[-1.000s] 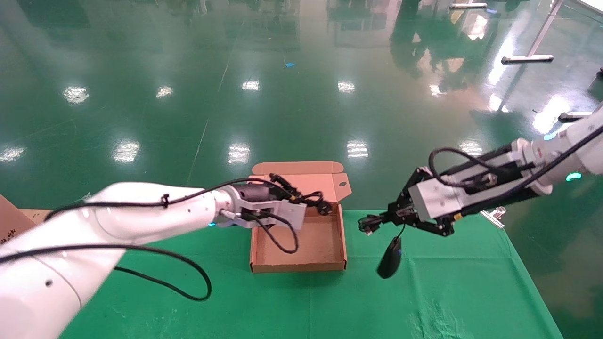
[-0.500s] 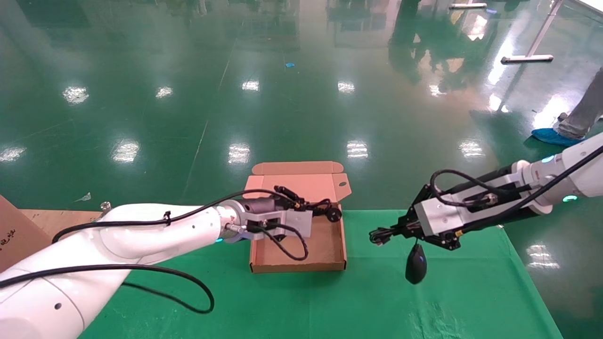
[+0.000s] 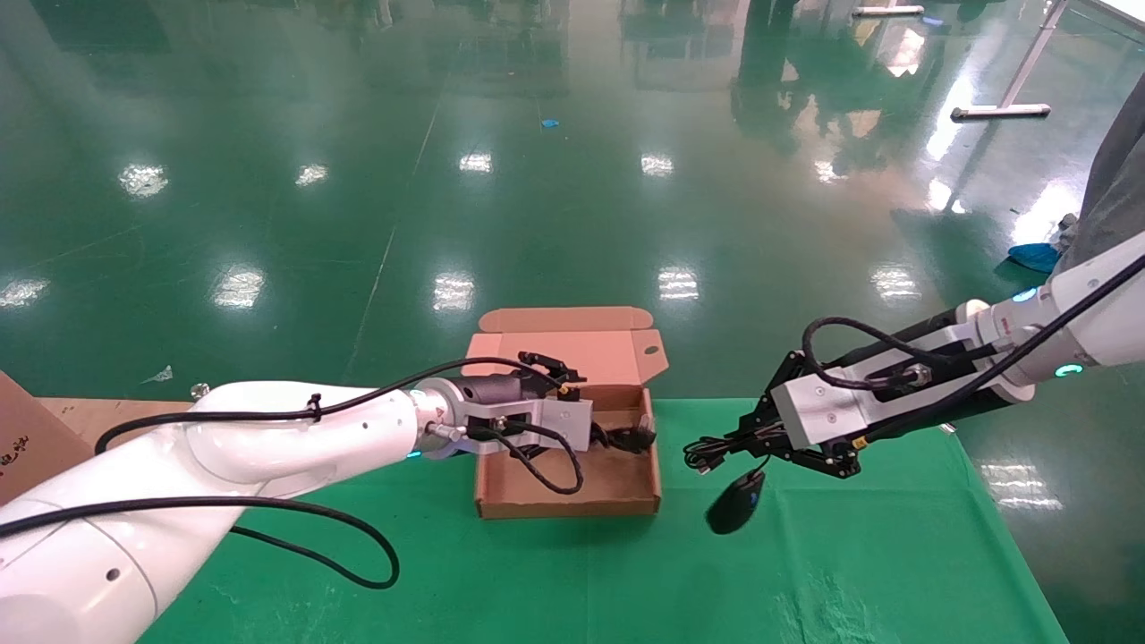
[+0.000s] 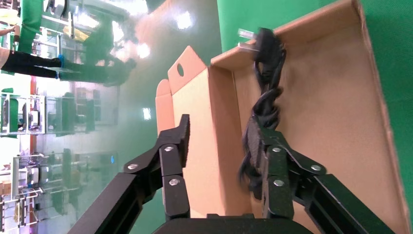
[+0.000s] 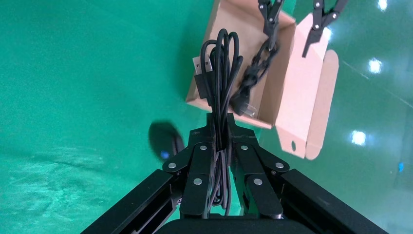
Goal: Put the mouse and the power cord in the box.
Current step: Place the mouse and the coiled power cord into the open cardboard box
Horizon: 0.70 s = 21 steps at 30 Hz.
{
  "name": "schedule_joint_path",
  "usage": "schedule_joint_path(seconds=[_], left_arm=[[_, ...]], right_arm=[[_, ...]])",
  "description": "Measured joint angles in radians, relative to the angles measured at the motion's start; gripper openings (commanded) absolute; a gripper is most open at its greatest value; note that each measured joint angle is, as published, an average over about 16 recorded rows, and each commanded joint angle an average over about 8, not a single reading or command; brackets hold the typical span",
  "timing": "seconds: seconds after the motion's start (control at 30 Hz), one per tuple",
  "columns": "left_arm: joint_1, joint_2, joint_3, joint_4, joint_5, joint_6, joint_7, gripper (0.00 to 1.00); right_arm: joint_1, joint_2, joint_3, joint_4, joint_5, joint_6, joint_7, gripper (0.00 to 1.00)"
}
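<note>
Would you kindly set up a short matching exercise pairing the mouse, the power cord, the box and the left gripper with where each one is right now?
Things:
1. mouse
2. power cord
3. box
4. left gripper

Places or states:
a. lid open, standing on the green cloth
b. hanging by its bundled cable from the right gripper
c. lying in the box along its back wall
d. jaws open, straddling the box's back wall

Pairs: 1-b, 2-c, 3-a, 4-d

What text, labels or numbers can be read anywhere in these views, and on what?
No text reads clearly.
Black printed marks on the brown cardboard piece at the left edge: cut off, too small to read.
Blue mark on the small black oval mouse: no letters legible.
Shallow brown cardboard box: no print visible.
</note>
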Motion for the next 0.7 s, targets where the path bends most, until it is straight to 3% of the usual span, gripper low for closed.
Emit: schedule_joint_path(seconds=[0.33, 0.7], left_arm=[[-0.022, -0.003, -0.011, 0.044, -0.11, -0.016, 0.002, 1.0], [-0.072, -0.061, -0.072, 0.149, -0.239, 0.04, 0.04, 1.0]], right_arm=[[0.03, -0.044, -0.004, 0.013, -0.006, 0.002, 0.022, 0.0], [0.001, -0.144, -0.015, 0.097, -0.004, 0.085, 0.089, 0.0]])
